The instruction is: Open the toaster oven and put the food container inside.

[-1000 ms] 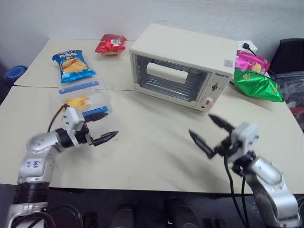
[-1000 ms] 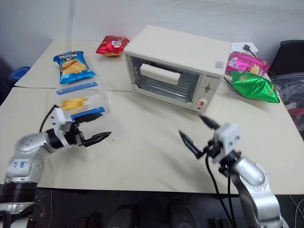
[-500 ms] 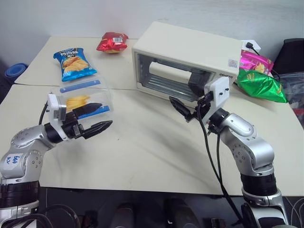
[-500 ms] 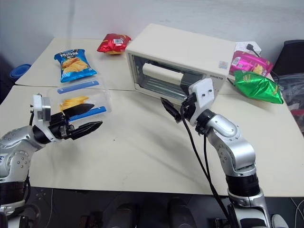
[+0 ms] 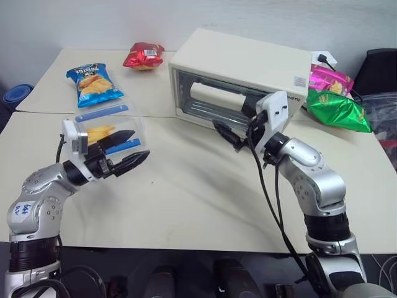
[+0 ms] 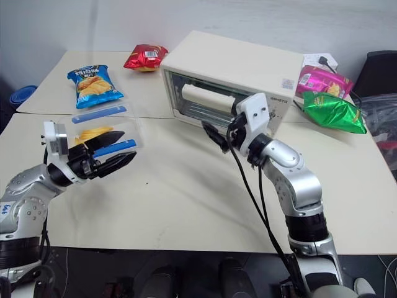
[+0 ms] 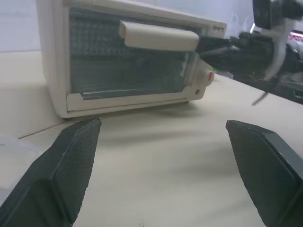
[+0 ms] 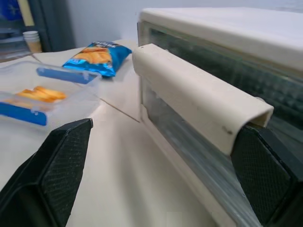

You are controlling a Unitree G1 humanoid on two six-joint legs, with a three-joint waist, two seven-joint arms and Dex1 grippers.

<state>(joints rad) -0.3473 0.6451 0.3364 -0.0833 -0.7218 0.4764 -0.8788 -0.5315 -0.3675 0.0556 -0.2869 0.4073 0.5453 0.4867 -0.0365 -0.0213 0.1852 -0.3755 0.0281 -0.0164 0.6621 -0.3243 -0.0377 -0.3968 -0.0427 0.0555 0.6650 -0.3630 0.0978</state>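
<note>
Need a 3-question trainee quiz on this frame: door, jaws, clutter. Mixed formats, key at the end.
1. True or false: the toaster oven door is shut.
2. Which gripper is nearest the door's handle? A) left gripper B) right gripper
3. What colour is the chip bag behind the food container?

Key
1. True.
2. B; its jaws stand open at the handle, one fingertip tucked behind its right end.
3. Blue.

Dark brand lettering on toaster oven (image 5: 239, 77) right panel, too small to read.
</note>
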